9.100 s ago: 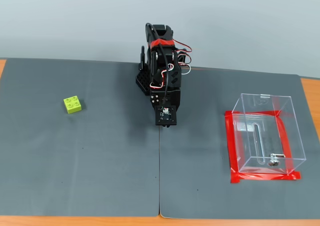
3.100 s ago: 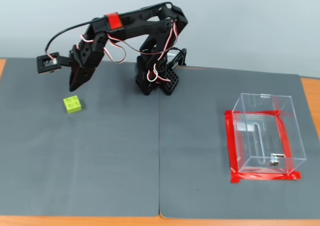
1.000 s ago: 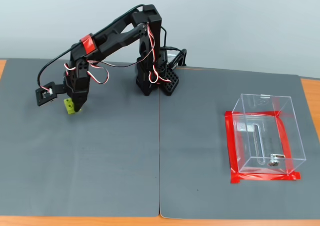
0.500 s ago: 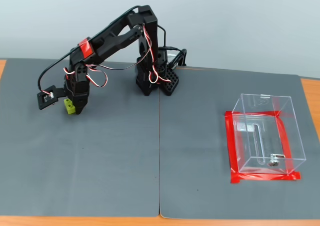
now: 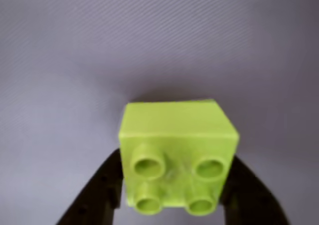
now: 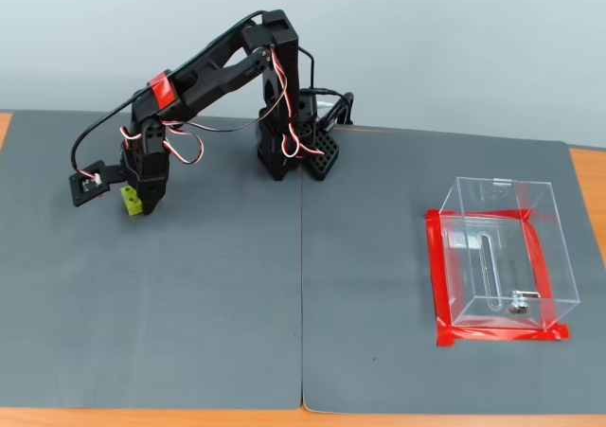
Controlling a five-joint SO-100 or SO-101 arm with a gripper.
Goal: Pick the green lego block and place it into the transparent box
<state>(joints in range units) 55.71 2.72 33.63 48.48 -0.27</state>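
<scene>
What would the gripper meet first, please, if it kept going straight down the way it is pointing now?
The gripper already has the green lego block between its jaws, so going on it would most likely press the block into the grey mat right below. How much gap is left under the block is unclear.

One green lego block point(image 5: 177, 152), one transparent box point(image 6: 502, 249), one arm point(image 6: 213, 67), two grey mats point(image 6: 189, 304).

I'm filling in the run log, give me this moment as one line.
phase: grasp | gripper: fingers either side of block, on mat | box: empty, far right in fixed view
</scene>
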